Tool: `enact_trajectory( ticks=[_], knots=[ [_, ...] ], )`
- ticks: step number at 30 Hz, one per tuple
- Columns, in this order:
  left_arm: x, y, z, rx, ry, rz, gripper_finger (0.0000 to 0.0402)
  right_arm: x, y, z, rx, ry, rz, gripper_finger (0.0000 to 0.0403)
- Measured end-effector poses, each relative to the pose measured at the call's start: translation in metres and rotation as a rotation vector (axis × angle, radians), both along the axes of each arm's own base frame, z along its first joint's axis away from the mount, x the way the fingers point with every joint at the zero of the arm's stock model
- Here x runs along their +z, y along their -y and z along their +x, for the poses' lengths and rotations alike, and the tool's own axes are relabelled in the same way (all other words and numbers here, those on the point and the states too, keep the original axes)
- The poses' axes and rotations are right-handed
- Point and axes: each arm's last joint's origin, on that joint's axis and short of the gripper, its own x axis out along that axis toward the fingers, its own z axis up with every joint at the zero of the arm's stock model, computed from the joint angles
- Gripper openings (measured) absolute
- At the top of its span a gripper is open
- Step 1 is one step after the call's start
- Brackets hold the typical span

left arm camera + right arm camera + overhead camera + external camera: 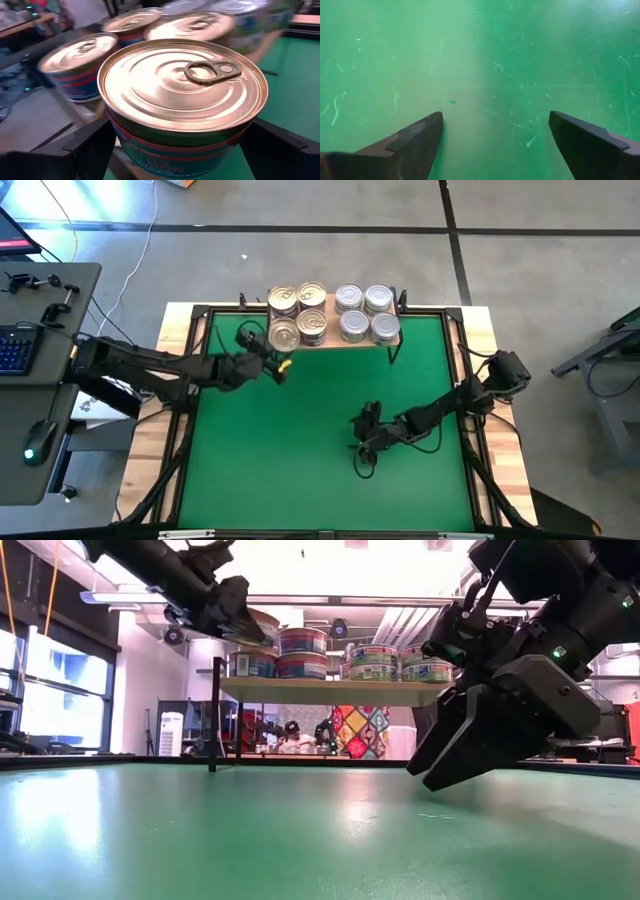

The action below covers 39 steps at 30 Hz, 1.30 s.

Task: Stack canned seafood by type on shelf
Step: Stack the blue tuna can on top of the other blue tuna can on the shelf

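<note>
A green-topped table (300, 460) with pale wooden edges carries a small light-wood shelf (392, 340) on thin black legs at its far edge. On the shelf sit stacked seafood tins: gold-lidded tins (298, 315) grouped at the left, silver-lidded tins (366, 313) at the right (four stacks of each, seen from above).

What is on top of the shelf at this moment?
The shelf carries two groups of stacked tins: gold-lidded tins on one side, silver-lidded tins on the other. From above only the top lids show; lower tins are covered.
</note>
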Motion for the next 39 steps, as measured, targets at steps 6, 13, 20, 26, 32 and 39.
enact_trajectory(
  ticks=[6, 13, 20, 26, 32, 39],
  knots=[
    [0.001, -0.011, -0.002, 0.041, 0.001, 0.002, 0.0352, 0.000, 0.000, 0.000, 0.000, 0.001, 0.001, 0.0358],
    [0.001, -0.024, -0.003, 0.106, 0.027, -0.015, 0.0365, 0.001, 0.000, 0.000, -0.001, 0.004, 0.002, 0.0358],
    [0.004, -0.036, -0.004, 0.155, 0.065, -0.016, 0.0368, 0.001, 0.000, 0.000, -0.004, 0.005, 0.005, 0.0358],
    [0.006, -0.039, -0.002, 0.086, 0.096, -0.049, 0.0369, 0.001, 0.000, 0.000, -0.004, 0.006, 0.005, 0.0358],
    [0.006, -0.042, -0.002, 0.078, 0.122, -0.085, 0.0370, 0.002, 0.000, 0.001, -0.015, 0.020, 0.002, 0.0358],
    [0.005, -0.044, -0.002, 0.069, 0.122, -0.094, 0.0370, 0.042, 0.007, 0.014, -0.110, 0.179, -0.059, 0.0358]
  ],
)
